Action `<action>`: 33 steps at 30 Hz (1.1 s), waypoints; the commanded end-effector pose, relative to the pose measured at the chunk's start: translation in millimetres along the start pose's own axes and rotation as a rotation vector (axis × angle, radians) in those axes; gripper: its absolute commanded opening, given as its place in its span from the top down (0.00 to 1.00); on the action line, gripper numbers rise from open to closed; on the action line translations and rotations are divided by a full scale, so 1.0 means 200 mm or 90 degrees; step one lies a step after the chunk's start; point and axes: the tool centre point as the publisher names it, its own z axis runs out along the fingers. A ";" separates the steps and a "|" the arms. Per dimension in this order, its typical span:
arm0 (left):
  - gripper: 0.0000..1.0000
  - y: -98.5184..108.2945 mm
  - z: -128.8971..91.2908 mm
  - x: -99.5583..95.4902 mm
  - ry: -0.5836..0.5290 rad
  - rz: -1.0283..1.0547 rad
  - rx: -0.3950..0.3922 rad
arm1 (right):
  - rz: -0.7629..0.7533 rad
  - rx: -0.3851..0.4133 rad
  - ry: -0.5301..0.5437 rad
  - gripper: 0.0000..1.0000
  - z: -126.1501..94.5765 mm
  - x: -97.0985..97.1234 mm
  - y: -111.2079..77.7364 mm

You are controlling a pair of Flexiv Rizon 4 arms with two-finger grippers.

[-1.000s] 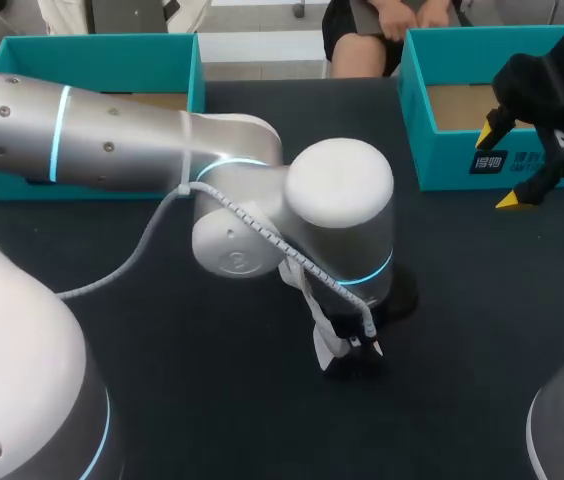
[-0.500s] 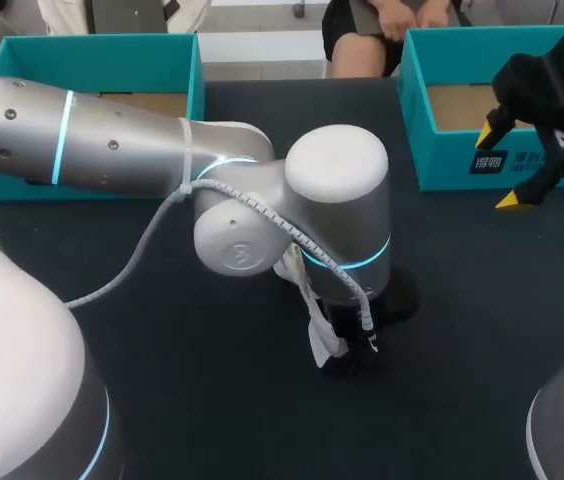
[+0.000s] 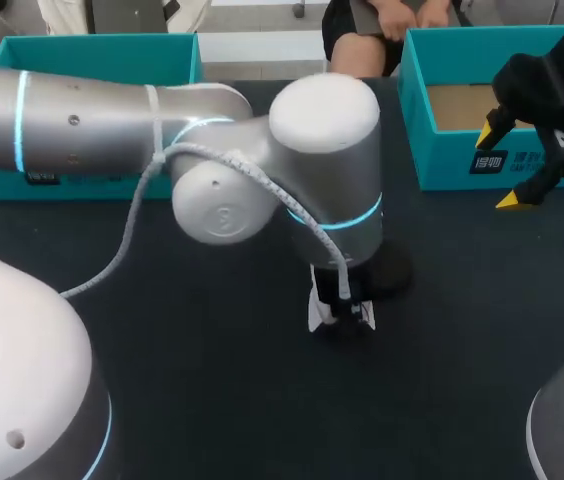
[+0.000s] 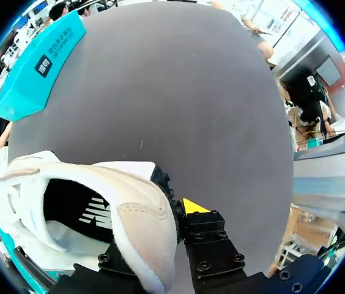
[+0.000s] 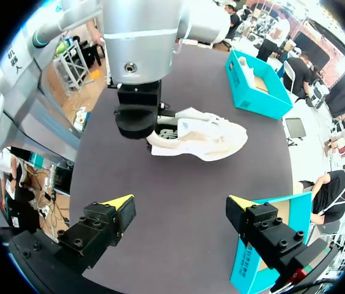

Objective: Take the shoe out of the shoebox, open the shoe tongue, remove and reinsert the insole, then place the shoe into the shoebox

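One white shoe (image 5: 204,138) is held up over the dark table (image 5: 178,184). The left gripper (image 5: 147,131) is clamping the shoe's heel wall between its two fingers, with one yellow fingertip (image 4: 193,206) showing outside the heel. The right gripper (image 5: 180,207) is hanging with its two fingers spread wide and holding nothing, and the shoe is well ahead of it. Two teal boxes are sitting on the table: a far box (image 5: 255,86) beyond the shoe, and a near box (image 5: 253,269) just beside the right gripper.
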 end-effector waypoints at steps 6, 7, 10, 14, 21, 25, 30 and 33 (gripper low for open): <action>1.00 0.10 -0.51 -0.07 0.010 -0.003 0.038 | 0.001 0.002 0.003 0.00 0.00 -0.01 0.01; 1.00 0.10 -0.51 -0.07 0.010 -0.003 0.038 | 0.001 0.002 0.003 0.00 0.00 -0.01 0.01; 1.00 0.10 -0.51 -0.07 0.010 -0.003 0.038 | 0.001 0.002 0.003 0.00 0.00 -0.01 0.01; 1.00 0.10 -0.51 -0.07 0.010 -0.003 0.038 | 0.001 0.002 0.003 0.00 0.00 -0.01 0.01; 1.00 0.10 -0.51 -0.07 0.010 -0.003 0.038 | 0.001 0.002 0.003 0.00 0.00 -0.01 0.01; 1.00 0.10 -0.51 -0.07 0.010 -0.003 0.038 | 0.001 0.002 0.003 0.00 0.00 -0.01 0.01; 1.00 0.18 -0.58 -0.12 0.053 0.000 0.030 | 0.001 0.002 0.003 0.00 0.00 -0.01 0.01; 1.00 0.26 -0.66 -0.22 0.088 -0.013 0.026 | 0.001 0.002 0.003 0.00 0.00 -0.01 0.01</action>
